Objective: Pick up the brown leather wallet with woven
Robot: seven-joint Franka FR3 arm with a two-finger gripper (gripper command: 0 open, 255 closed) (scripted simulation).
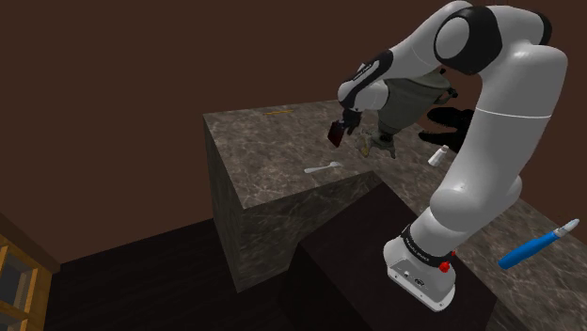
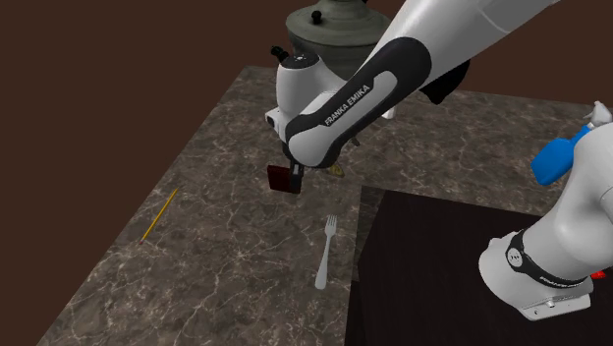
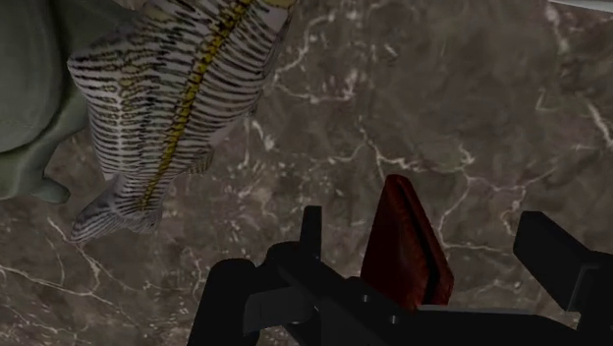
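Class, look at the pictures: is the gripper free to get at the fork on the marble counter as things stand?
Probably yes, to grasp it: the gripper seems open around the dark red wallet, not holding it. The fork lies in the open on the counter, unobstructed.

- My arm: lower links rise upright from the base, then fold over at the top.
- My forearm reaches out and slopes down toward the shoulder view's left.
- Wrist is bent, hand pointing down.
- My gripper: fingers open, with the dark red wallet between them but not clasped.
- The wallet sits edge-on between my jaws, tilted.
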